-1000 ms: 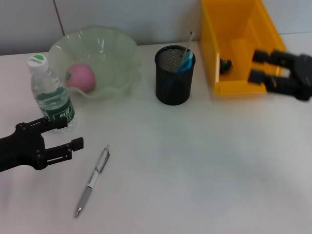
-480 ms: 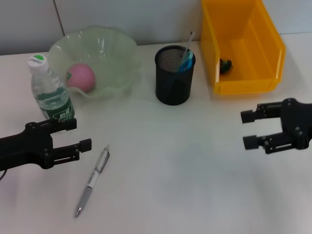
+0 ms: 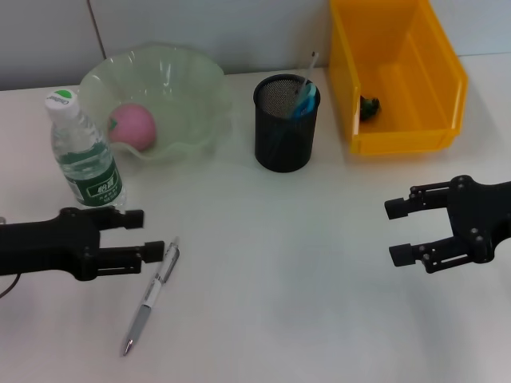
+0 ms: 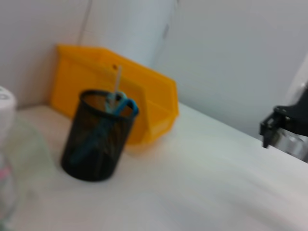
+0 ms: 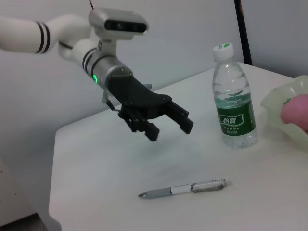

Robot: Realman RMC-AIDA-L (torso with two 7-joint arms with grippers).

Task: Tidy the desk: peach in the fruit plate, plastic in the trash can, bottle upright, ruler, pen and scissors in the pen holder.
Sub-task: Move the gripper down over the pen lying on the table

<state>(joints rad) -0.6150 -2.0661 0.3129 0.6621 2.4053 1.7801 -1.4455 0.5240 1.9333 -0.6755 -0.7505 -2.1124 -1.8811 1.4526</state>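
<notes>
Head view: largest to smallest. White worktop (image 3: 303, 319) carries everything. Yellow trash can (image 3: 397, 72) at the far right corner, a dark scrap of plastic (image 3: 368, 104) already lying inside. Green fruit plate (image 3: 152, 100) at the far left with the peach (image 3: 132, 125) in it. Bottle (image 3: 83, 153) stood upright just beside the plate, toward the left edge. Black mesh pen holder (image 3: 286, 122) at the far middle, blue-handled scissors (image 3: 303, 100) and a pale stick, probably the ruler, poking out. Pen (image 3: 152, 294) left flat on the worktop near the front left, the only item judged still out of place.

Change: over the last second the right tool (image 3: 403, 231) has been pulled away from over the trash can down to the right middle of the worktop, fingers spread, nothing held. The left tool (image 3: 148, 234) has been moved in from the left edge; fingers spread, lower fingertip now just at the pen's upper end. Pen pickup is judged to be the step in hand.

Right wrist view: a gap between left tool (image 5: 166, 120) and pen (image 5: 185, 188) is shown, so it hovers above, not touching; the head view hides that. Left wrist view: no pen visible, just holder, trash can, bottle and plate at the left edge, and the far right tool.
</notes>
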